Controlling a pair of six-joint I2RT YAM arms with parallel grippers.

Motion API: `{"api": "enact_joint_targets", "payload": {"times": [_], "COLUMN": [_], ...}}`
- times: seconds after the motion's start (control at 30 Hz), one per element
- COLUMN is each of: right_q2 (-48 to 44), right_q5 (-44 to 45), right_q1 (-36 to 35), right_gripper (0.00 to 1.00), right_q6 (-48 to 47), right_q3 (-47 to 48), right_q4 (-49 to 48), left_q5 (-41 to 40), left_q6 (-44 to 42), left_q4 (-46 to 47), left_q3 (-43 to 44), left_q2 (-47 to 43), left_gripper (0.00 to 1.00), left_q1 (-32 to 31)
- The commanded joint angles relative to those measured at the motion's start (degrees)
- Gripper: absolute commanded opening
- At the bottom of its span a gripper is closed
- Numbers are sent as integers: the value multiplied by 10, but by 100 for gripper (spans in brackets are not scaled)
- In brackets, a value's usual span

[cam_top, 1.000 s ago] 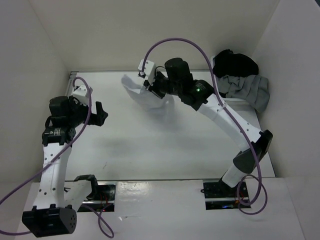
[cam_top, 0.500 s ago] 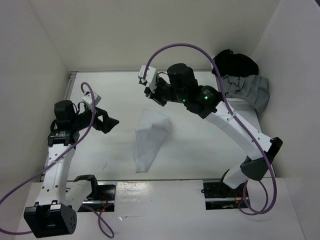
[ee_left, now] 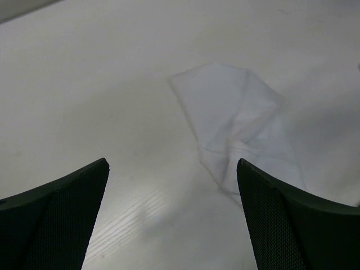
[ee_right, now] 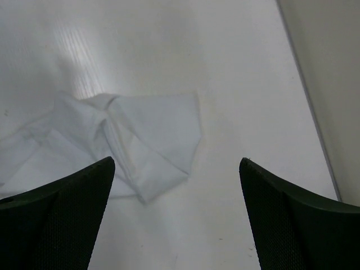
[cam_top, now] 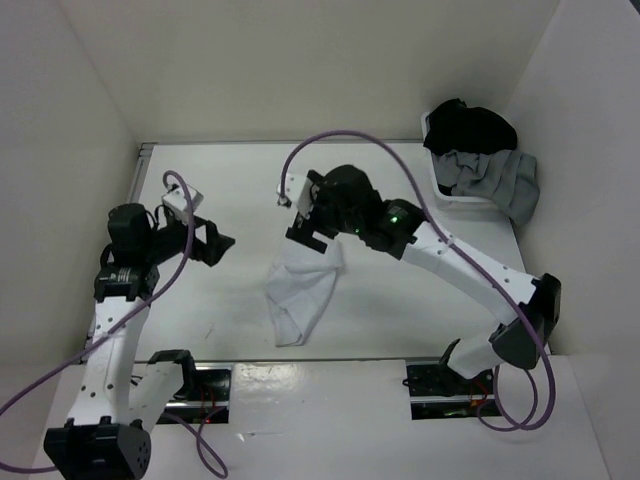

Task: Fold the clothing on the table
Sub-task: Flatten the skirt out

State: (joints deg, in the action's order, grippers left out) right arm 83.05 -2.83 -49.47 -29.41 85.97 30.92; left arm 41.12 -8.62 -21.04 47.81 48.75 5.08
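Note:
The white clothing [cam_top: 300, 293] lies crumpled in a long bunch on the table [cam_top: 400, 300], near its middle front. My right gripper [cam_top: 305, 232] hovers well above the bunch's far end, open, with nothing between its fingers. In the right wrist view the clothing [ee_right: 146, 135] lies loose on the table ahead of the open right gripper [ee_right: 175, 163]. My left gripper [cam_top: 218, 247] is open to the left of the clothing, apart from it. The left wrist view has the clothing [ee_left: 242, 124] ahead and to the right of the open left gripper [ee_left: 171, 169].
A black garment [cam_top: 470, 125] and a grey garment [cam_top: 495, 175] are piled at the table's back right corner, hanging over a white bin [cam_top: 455, 203]. White walls close in the left, back and right sides. A metal rail [cam_top: 145, 150] edges the back.
My right gripper brought the clothing from the back of the table toward the middle, came down and opened, letting it drop. My left gripper moved right, toward the clothing.

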Motion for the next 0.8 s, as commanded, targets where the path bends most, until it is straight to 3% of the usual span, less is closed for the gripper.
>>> {"api": "enact_joint_targets", "payload": {"times": [0.0,0.1,0.2,0.43,0.77], "right_q2": [19,49,90,194,294], "right_q5": [76,97,67,37,-14], "right_q1": [-34,-48,-48,-87,-126], "right_gripper": [95,95,95,95,94], "right_q6": [-56,-75,-83,-117,-149], "right_q3": [-75,-101,-86,-14,69], "right_q4": [-61,-83,-89,-61,15], "left_q5": [-269,-418,-474,-448,-430], "left_q6": [127,170,188,196,186], "left_q4": [41,30,1,-5,6], "left_q3": [37,37,37,25,14], "left_q2": [-37,-72,-87,-86,-88], "left_gripper": [100,100,100,100,100], "left_q1": [20,52,79,157,157]}}
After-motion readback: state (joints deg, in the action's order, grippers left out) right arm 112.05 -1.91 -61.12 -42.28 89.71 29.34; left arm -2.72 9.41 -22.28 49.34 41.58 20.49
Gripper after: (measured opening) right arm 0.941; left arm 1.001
